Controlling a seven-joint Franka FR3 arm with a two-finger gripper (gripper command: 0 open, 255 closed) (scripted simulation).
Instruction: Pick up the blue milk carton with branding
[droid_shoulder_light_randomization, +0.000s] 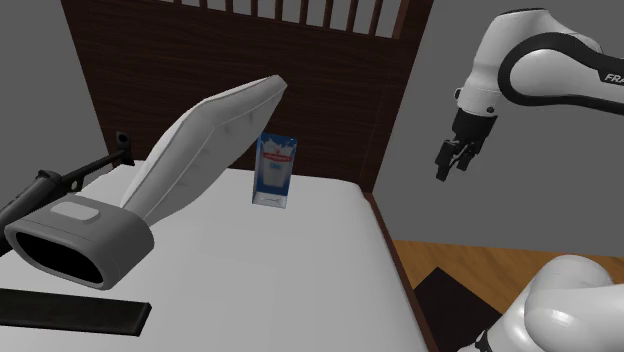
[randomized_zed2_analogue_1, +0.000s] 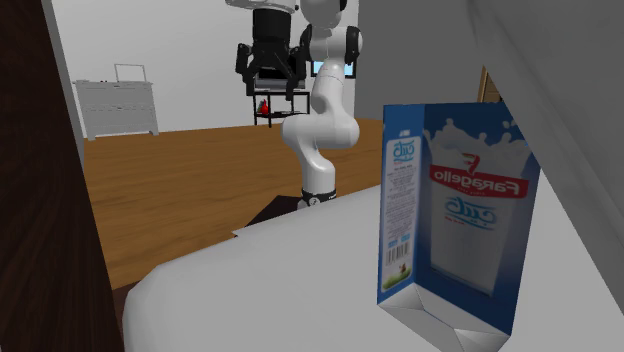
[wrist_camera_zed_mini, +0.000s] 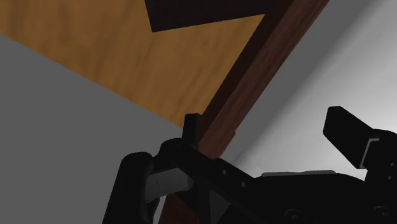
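The blue-and-white milk carton (droid_shoulder_light_randomization: 273, 172) stands upright on the white bed (droid_shoulder_light_randomization: 290, 280), close to the dark wooden headboard (droid_shoulder_light_randomization: 150, 70). A pillow (droid_shoulder_light_randomization: 210, 130) leans just beside it; whether the two touch I cannot tell. The end effector (droid_shoulder_light_randomization: 451, 170) hangs in the air well apart from the carton, off the bed's side and above the wooden floor (droid_shoulder_light_randomization: 480, 260). Its fingers are spread wide with nothing between them.

The main risk I see is tipping. The carton is tall and narrow, so a finger that meets one face first would likely push it over towards the pillow or headboard. The pillow also crowds one side, leaving less room for a finger there. On the way in, the arm could clip the bed's dark side rail (wrist_camera_zed_mini: 254, 83).

The carton looks closed, so its contents are hidden. Near the shoulder view's left, a grey open-mouthed shell (droid_shoulder_light_randomization: 80, 235) lies on the bed, its hollow dark, with nothing visible inside.
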